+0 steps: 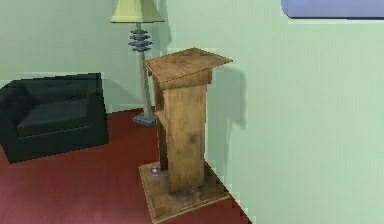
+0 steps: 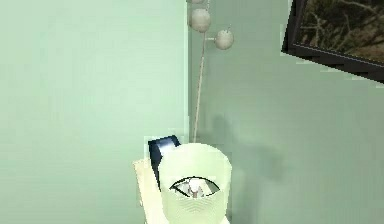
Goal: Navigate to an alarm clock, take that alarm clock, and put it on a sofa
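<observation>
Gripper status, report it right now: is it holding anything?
Gripper: cannot be told. The arm side view has a pale green cylinder standing on a light surface.

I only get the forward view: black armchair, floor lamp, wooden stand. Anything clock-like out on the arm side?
Observer: In the arm side view a small dark box sits on a pale tabletop. It is too small to call it an alarm clock.
Operator: Is it free to reach?
Observer: Hard to say. A pale green cylinder stands in front of it and hides its lower right part.
Operator: Any landmark there?
Observer: A dark-framed picture hangs on the wall at that view's upper right.
</observation>
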Controlling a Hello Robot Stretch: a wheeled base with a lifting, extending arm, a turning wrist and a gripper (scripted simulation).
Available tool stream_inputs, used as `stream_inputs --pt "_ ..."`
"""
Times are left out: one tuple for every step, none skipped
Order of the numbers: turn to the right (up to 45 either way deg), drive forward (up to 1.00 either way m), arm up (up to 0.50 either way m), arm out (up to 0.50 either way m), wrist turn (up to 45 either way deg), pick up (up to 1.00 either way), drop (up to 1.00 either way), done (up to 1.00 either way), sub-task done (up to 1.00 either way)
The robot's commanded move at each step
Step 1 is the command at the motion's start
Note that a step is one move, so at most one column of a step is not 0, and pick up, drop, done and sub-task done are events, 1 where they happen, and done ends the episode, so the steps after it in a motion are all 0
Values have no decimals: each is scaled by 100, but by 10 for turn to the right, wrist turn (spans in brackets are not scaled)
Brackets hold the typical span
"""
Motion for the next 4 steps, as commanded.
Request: stream_inputs --pt "0 0 28 0 0 0 0 0 0" --pt "0 0 0 30 0 0 0 0 0" --pt "0 0 0 0 450 0 0 0 0" --pt "0 0 0 0 450 0 0 0 0"
